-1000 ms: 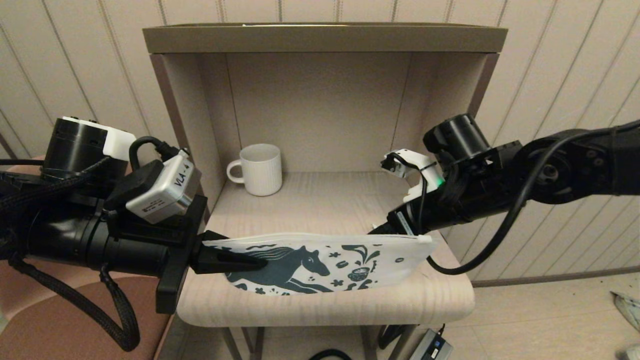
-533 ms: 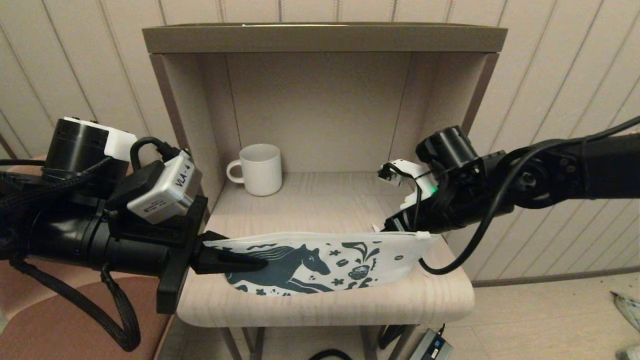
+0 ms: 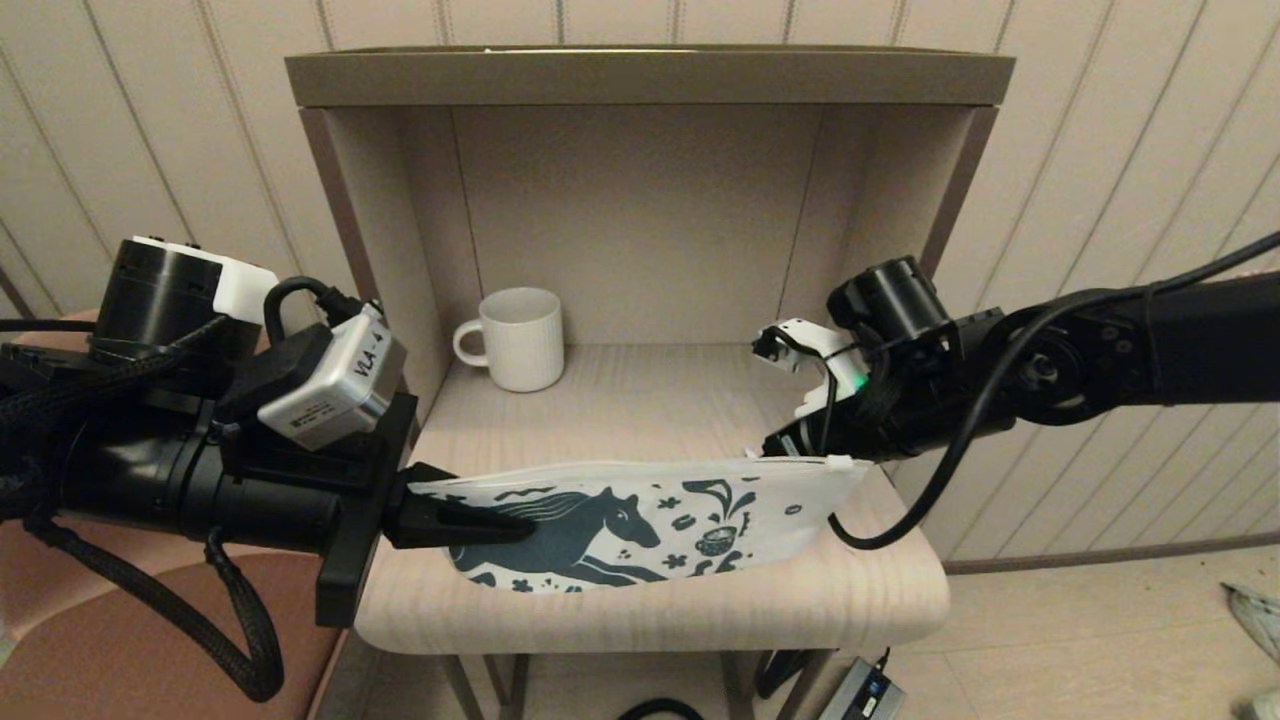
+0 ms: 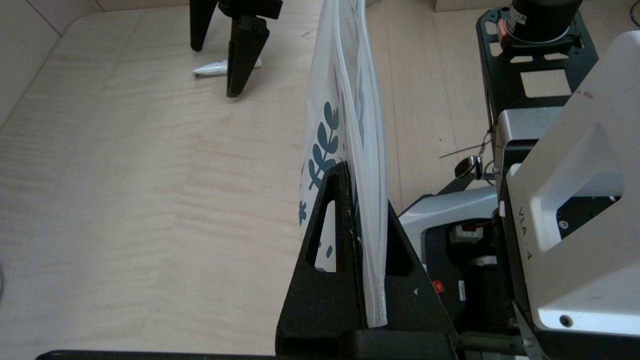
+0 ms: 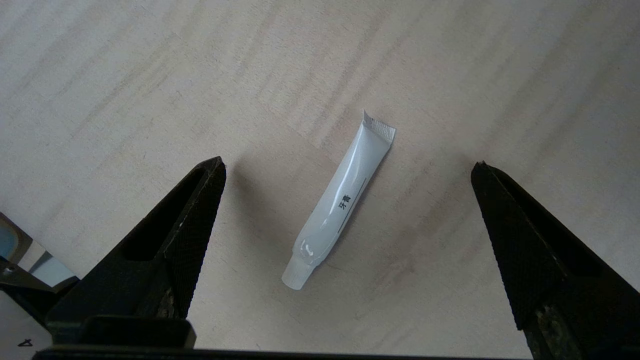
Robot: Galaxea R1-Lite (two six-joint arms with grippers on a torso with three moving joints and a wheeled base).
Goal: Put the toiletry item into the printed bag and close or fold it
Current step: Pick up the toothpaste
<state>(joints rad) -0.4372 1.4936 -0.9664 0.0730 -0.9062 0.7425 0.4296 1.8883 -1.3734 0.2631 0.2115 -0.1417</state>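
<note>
Our left gripper (image 4: 357,235) clamps the printed bag (image 3: 650,520) upright; behind the bag, our spread right gripper (image 5: 347,180) straddles the toiletry item (image 5: 340,200), not in it.

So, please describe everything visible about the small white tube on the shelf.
The toiletry item is a small slim white tube, plastic-looking and glossy, with a flat crimped end, a narrow capped end and small dark print along its side. It lies flat on the pale wooden shelf, untouched, centred between the open fingers of the right claw above it.

White toiletry item (image 5: 340,202) lies flat behind the upright, horse-printed bag (image 3: 640,520).
</note>
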